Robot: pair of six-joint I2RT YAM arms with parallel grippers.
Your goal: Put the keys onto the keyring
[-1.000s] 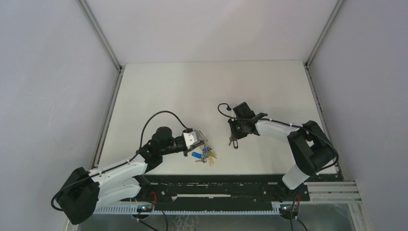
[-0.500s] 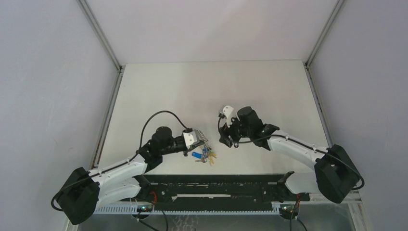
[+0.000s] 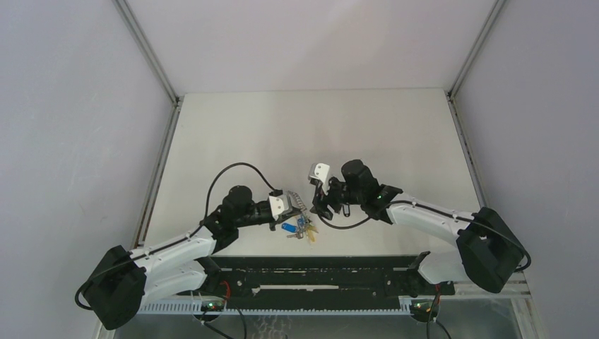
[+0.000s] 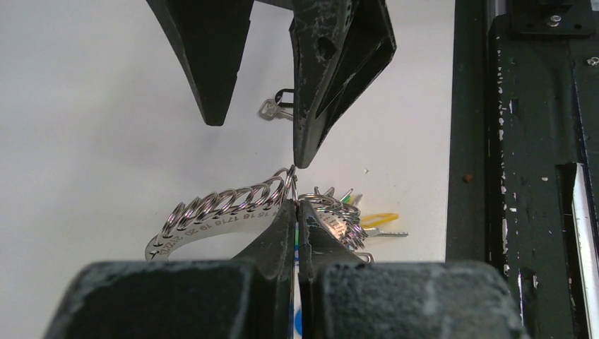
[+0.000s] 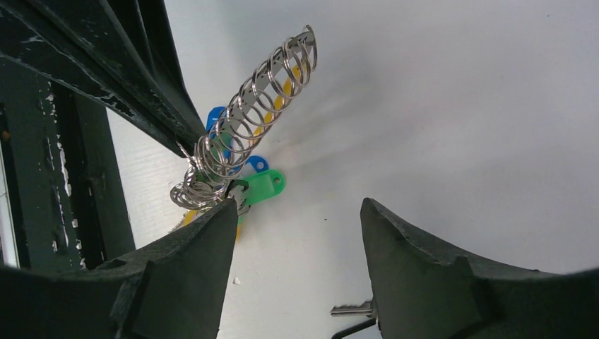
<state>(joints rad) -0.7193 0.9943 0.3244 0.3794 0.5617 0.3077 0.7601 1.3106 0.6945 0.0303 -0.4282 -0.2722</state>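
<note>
Item 1, left claw (image 4: 297, 206): I see it clenched on the keyring (image 4: 219, 210), the silvery coil of loops tilted up over the desk (image 3: 282, 134), with a green tag (image 5: 265, 185) and a blue tag (image 5: 256, 164) bunched at its low end

Item 2, right claw (image 5: 298, 206): released, jaws wide, one fingertip (image 4: 302, 159) right at the ring

Item 3, the key (image 4: 274, 109): loose on the desk, just beside the right claw
</note>
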